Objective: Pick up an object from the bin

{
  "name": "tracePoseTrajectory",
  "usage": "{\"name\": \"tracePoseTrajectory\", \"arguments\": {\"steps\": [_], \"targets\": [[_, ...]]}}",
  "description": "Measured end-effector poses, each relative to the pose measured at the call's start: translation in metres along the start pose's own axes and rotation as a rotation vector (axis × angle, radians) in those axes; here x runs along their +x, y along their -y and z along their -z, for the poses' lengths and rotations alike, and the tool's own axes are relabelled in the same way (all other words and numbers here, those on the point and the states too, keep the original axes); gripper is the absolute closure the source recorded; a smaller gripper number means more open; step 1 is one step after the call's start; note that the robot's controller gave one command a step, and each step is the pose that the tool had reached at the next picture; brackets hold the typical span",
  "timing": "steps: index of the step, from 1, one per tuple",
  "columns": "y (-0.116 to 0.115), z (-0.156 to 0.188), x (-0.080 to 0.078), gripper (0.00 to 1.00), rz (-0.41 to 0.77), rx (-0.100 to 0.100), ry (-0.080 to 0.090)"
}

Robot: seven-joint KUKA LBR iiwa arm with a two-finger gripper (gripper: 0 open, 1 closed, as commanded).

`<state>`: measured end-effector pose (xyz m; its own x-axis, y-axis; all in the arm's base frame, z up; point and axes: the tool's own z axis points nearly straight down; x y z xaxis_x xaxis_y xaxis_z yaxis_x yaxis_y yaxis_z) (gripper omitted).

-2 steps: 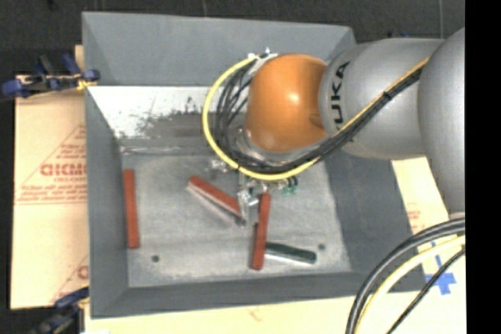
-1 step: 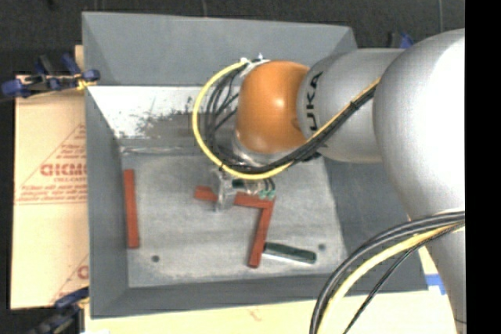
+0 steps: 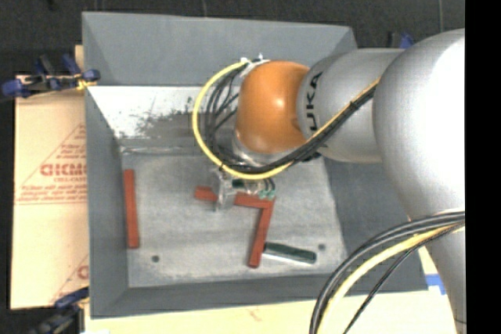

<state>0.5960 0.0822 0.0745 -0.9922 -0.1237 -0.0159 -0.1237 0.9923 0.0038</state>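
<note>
pincer (image 3: 225, 198) | at bin (image 3: 219, 51) centre | just beside small red block (image 3: 205, 195)

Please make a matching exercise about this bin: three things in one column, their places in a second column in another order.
1. dark green stick
2. lone red stick
3. short red piece

A. along the bin's left wall in the view
B. mid bin, just left of the gripper
C. near the bin's lower right corner in the view

Pairs: 1-C, 2-A, 3-B.
</note>
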Motion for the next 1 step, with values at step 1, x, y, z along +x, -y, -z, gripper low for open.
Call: {"name": "tracePoseTrajectory", "arguments": {"steps": [1], "targets": [[-0.0002,0.0005,0.0002,1.0,0.0,0.0,0.0]]}}
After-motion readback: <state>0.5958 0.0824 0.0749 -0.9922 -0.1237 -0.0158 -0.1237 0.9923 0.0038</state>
